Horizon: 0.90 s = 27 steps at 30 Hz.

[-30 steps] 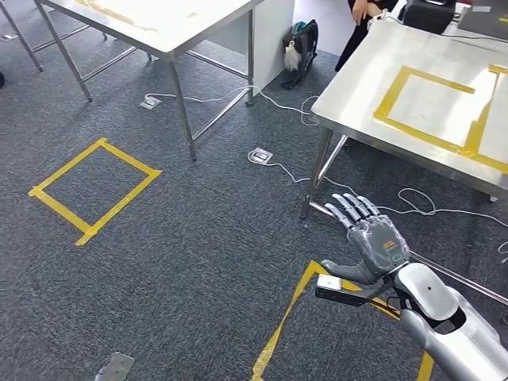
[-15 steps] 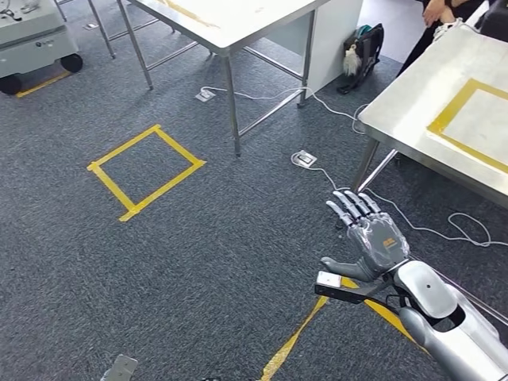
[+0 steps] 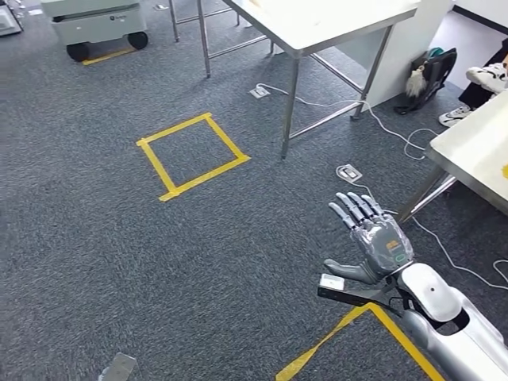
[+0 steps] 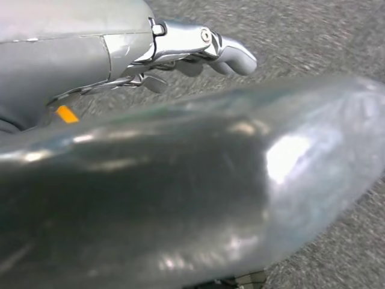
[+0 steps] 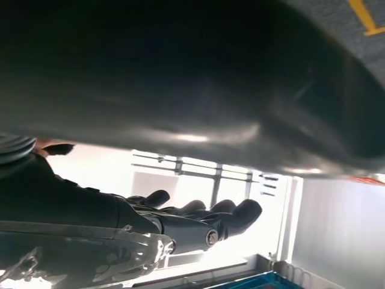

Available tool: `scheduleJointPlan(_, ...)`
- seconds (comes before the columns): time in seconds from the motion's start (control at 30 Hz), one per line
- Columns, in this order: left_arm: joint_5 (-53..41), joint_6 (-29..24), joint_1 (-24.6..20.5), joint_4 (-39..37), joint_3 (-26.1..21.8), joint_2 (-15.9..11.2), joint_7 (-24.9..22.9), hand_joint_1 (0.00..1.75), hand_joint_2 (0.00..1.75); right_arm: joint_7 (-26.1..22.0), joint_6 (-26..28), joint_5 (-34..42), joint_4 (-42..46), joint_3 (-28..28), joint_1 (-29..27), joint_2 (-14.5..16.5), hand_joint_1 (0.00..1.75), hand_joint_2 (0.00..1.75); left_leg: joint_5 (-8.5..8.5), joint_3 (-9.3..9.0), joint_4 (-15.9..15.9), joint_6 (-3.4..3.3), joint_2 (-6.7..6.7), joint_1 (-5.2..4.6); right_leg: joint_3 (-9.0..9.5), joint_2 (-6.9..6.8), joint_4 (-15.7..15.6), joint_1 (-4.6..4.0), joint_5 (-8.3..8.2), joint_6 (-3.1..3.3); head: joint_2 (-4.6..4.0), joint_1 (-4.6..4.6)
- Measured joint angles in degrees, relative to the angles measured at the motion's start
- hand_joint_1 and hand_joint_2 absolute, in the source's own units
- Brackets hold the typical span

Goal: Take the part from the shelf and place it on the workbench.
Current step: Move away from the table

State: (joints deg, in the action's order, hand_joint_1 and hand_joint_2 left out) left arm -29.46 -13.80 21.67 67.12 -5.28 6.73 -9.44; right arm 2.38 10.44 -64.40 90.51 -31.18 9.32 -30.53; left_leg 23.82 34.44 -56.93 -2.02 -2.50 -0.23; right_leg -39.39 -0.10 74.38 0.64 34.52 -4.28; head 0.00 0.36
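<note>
My right hand [image 3: 371, 238] is held out over the grey carpet, palm down, fingers spread and holding nothing. The right wrist view shows its dark fingers [image 5: 204, 218] against bright light, also bare. The tip of my left hand [image 3: 120, 367] shows at the bottom edge of the head view. In the left wrist view its fingers [image 4: 200, 51] stretch out over the carpet with nothing in them. A steel workbench [image 3: 473, 151] reaches in from the right edge. No part or shelf is in sight.
A second steel table [image 3: 323, 20] stands at the back, with a black bag [image 3: 429, 71] and a person's shoe [image 3: 488, 75] beside it. A wheeled cart [image 3: 96, 24] is at the far left. Yellow tape squares [image 3: 191, 155] and cables [image 3: 359, 175] lie on the floor.
The camera has turned left, so the whole scene has slid to the right and the workbench is nearly out of view. My right hand keeps the same spread pose.
</note>
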Motion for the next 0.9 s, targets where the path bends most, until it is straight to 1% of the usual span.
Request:
scheduleJointPlan(0.03,0.00,0.01,0.07,0.00,-0.01,0.02,-0.01,0.00,0.00,0.00,0.02,-0.04,0.01,0.00,-0.13,-0.01,0.00,0.00,-0.01,-0.06,-0.02,0.01,-0.85,0.00,0.19,0.12,-1.10,0.02,-1.32,0.08,0.00,-0.01)
scheduleJointPlan(0.07,0.00,0.01,0.11,0.00,-0.02,0.03,-0.01,0.00,0.00,0.00,0.04,-0.08,0.02,0.02,-0.19,-0.01,0.00,0.00,-0.02,-0.15,-0.04,0.05,-1.67,0.02,1.46,0.52,-4.23,0.10,-3.42,0.17,0.00,0.00)
scheduleJointPlan(0.1,0.00,0.02,0.13,0.00,-0.03,0.04,-0.02,0.00,0.00,0.01,0.06,-0.12,0.03,0.04,-0.21,-0.01,0.00,0.00,-0.03,-0.21,-0.06,0.17,-2.45,0.05,3.26,1.70,-8.30,0.27,-5.52,0.21,0.00,0.01)
scheduleJointPlan(0.13,0.00,0.03,0.11,0.00,-0.02,0.05,-0.02,0.00,0.00,0.02,0.07,-0.16,0.04,0.06,-0.21,-0.01,0.00,0.00,-0.02,-0.17,-0.20,0.37,-3.20,-0.01,5.04,3.01,-12.15,0.49,-6.90,0.29,0.00,-0.01)
scheduleJointPlan(0.17,0.00,0.04,0.12,0.01,-0.02,0.06,-0.03,0.00,0.00,0.04,0.08,-0.20,0.04,0.08,-0.23,-0.01,0.00,0.00,-0.09,-0.02,-0.26,0.67,-3.88,-0.03,6.35,4.06,-14.73,0.61,-7.63,0.40,0.00,-0.04)
scheduleJointPlan(0.2,0.00,0.04,0.17,0.02,-0.02,0.07,-0.03,0.00,0.00,0.07,0.08,-0.26,0.05,0.08,-0.22,0.00,0.00,0.00,-0.23,0.20,-0.26,1.04,-4.57,0.01,7.02,4.68,-15.97,0.63,-7.74,0.59,0.00,-0.06)
scheduleJointPlan(0.23,0.00,0.05,0.27,0.03,-0.03,0.07,-0.04,0.00,0.00,0.11,0.08,-0.32,0.09,0.08,-0.22,0.01,0.00,0.00,-0.41,0.42,-0.22,1.44,-5.22,0.07,7.26,4.36,-16.28,0.50,-7.62,0.90,0.00,-0.09)
scheduleJointPlan(0.27,0.00,0.05,0.41,0.04,-0.03,0.07,-0.04,0.00,0.00,0.15,0.08,-0.38,0.15,0.09,-0.20,0.01,0.00,0.00,-0.58,0.60,-0.09,1.80,-5.80,0.24,7.34,3.69,-16.29,0.44,-7.76,1.27,0.00,-0.09)
scheduleJointPlan(0.3,0.00,0.07,0.55,0.05,-0.03,0.06,-0.04,0.00,0.00,0.18,0.08,-0.43,0.22,0.09,-0.14,0.02,0.00,0.00,-0.43,0.80,-0.31,2.08,-5.41,0.26,7.43,3.02,-16.44,0.40,-7.88,1.66,0.00,-0.11)
scheduleJointPlan(0.33,0.00,0.09,0.60,0.07,-0.03,0.05,-0.04,0.00,0.00,0.23,0.10,-0.46,0.31,0.10,-0.14,0.02,0.00,0.00,0.33,1.34,-1.35,2.32,-4.19,0.18,7.56,2.29,-16.66,0.40,-8.00,2.07,0.00,-0.25)
scheduleJointPlan(0.37,0.00,0.11,0.55,0.08,-0.03,0.05,-0.04,0.00,0.00,0.28,0.12,-0.49,0.38,0.14,-0.16,0.01,0.00,0.00,1.77,2.46,-3.63,2.52,-2.45,0.09,7.68,1.50,-16.87,0.40,-8.08,2.42,0.00,-0.37)
scheduleJointPlan(0.4,0.00,0.14,0.47,0.10,-0.02,0.06,-0.04,0.00,0.00,0.32,0.14,-0.51,0.42,0.16,-0.22,0.01,0.00,0.00,3.65,4.08,-7.01,2.70,-0.45,0.03,7.74,0.71,-16.93,0.24,-8.06,2.66,0.00,-0.50)
scheduleJointPlan(0.43,0.00,0.16,0.37,0.11,0.00,0.09,-0.04,0.00,0.00,0.36,0.15,-0.53,0.45,0.17,-0.29,0.01,0.00,0.00,5.57,6.02,-11.01,2.87,0.80,0.07,7.75,-0.13,-16.95,0.12,-8.02,2.86,0.00,-0.60)
scheduleJointPlan(0.47,0.00,0.17,0.33,0.11,0.02,0.12,-0.04,0.00,0.00,0.37,0.14,-0.54,0.46,0.17,-0.35,0.01,0.00,0.00,6.87,7.66,-14.40,3.00,1.40,0.15,7.74,-0.97,-16.95,0.02,-7.97,2.94,0.00,-0.58)
scheduleJointPlan(0.5,0.00,0.18,0.34,0.11,0.04,0.15,-0.04,0.00,0.00,0.37,0.14,-0.54,0.46,0.15,-0.38,0.02,0.00,0.00,7.15,8.46,-16.13,3.06,1.65,0.20,7.76,-1.79,-16.94,-0.04,-7.91,2.98,0.00,-0.59)
scheduleJointPlan(0.53,0.00,0.18,0.38,0.11,0.04,0.16,-0.04,0.00,0.00,0.37,0.14,-0.55,0.47,0.13,-0.39,0.02,0.00,0.00,6.38,8.17,-15.75,3.06,1.79,0.22,7.80,-2.58,-16.94,-0.06,-7.86,2.97,0.00,-0.60)
scheduleJointPlan(0.57,0.00,0.18,0.41,0.11,0.04,0.16,-0.04,0.00,0.00,0.37,0.14,-0.55,0.48,0.13,-0.38,0.02,0.00,0.00,4.81,6.77,-13.26,2.99,2.11,0.21,7.90,-3.32,-16.94,-0.07,-7.79,2.89,0.00,-0.60)
scheduleJointPlan(0.6,0.00,0.18,0.41,0.11,0.03,0.14,-0.04,0.00,0.00,0.37,0.14,-0.56,0.50,0.14,-0.36,0.02,0.00,0.00,2.97,4.64,-9.52,2.86,2.97,0.16,8.04,-4.03,-16.94,-0.08,-7.68,2.75,0.00,-0.61)
scheduleJointPlan(0.63,0.00,0.18,0.38,0.12,0.03,0.14,-0.04,0.00,0.00,0.37,0.15,-0.57,0.51,0.18,-0.37,0.02,0.00,0.00,1.63,2.44,-5.55,2.75,4.42,-0.03,8.16,-4.68,-16.83,-0.25,-7.47,2.49,0.00,-0.62)
scheduleJointPlan(0.67,0.00,0.22,0.31,0.13,0.03,0.14,-0.04,0.00,0.00,0.39,0.15,-0.59,0.52,0.24,-0.37,0.01,0.00,0.00,0.82,0.84,-2.63,2.50,5.51,-0.18,8.27,-5.26,-16.78,-0.42,-7.28,2.21,0.00,-0.56)
scheduleJointPlan(0.7,0.00,0.26,0.27,0.14,0.03,0.15,-0.04,0.00,0.00,0.40,0.15,-0.62,0.53,0.29,-0.36,0.01,0.00,0.00,0.58,-0.03,-0.90,2.23,6.23,-0.35,8.40,-5.87,-16.74,-0.59,-7.10,1.92,0.00,-0.48)
scheduleJointPlan(0.73,0.00,0.34,0.28,0.14,0.03,0.16,-0.05,0.00,0.00,0.42,0.16,-0.66,0.55,0.33,-0.34,0.01,0.00,0.00,0.70,-0.23,-0.27,1.95,6.20,-0.54,8.54,-6.52,-16.77,-0.72,-6.94,1.64,0.00,-0.38)
scheduleJointPlan(0.77,-0.01,0.42,0.34,0.15,0.03,0.19,-0.07,0.00,0.00,0.45,0.16,-0.71,0.58,0.37,-0.31,0.01,0.00,0.00,0.66,-0.15,-0.23,1.54,5.37,-0.53,8.78,-7.14,-16.90,-0.67,-6.83,1.38,0.00,-0.30)
scheduleJointPlan(0.8,-0.01,0.47,0.48,0.19,0.02,0.20,-0.09,0.00,0.00,0.47,0.16,-0.75,0.63,0.39,-0.28,0.01,0.00,0.00,0.61,-0.19,-0.08,1.25,4.72,-0.47,8.88,-6.94,-16.77,-0.57,-6.57,1.05,0.00,-0.25)
scheduleJointPlan(0.83,-0.02,0.51,0.56,0.24,-0.03,0.18,-0.10,0.00,0.00,0.49,0.20,-0.79,0.71,0.42,-0.29,0.01,0.00,0.00,0.52,-0.28,0.04,0.91,4.03,-0.36,8.59,-5.79,-15.91,-0.40,-5.89,0.77,0.00,-0.20)
scheduleJointPlan(0.87,-0.03,0.55,0.53,0.28,-0.09,0.16,-0.11,0.00,0.00,0.51,0.23,-0.84,0.76,0.46,-0.33,-0.01,0.00,0.00,0.42,-0.38,0.16,0.58,3.36,-0.20,7.66,-4.12,-13.84,-0.25,-4.67,0.53,0.00,-0.12)
scheduleJointPlan(0.9,-0.04,0.60,0.45,0.32,-0.15,0.17,-0.11,0.00,0.00,0.52,0.26,-0.88,0.79,0.49,-0.41,-0.02,0.00,0.00,0.36,-0.44,0.19,0.34,2.69,-0.08,6.03,-2.20,-10.55,-0.13,-3.05,0.38,0.00,0.00)
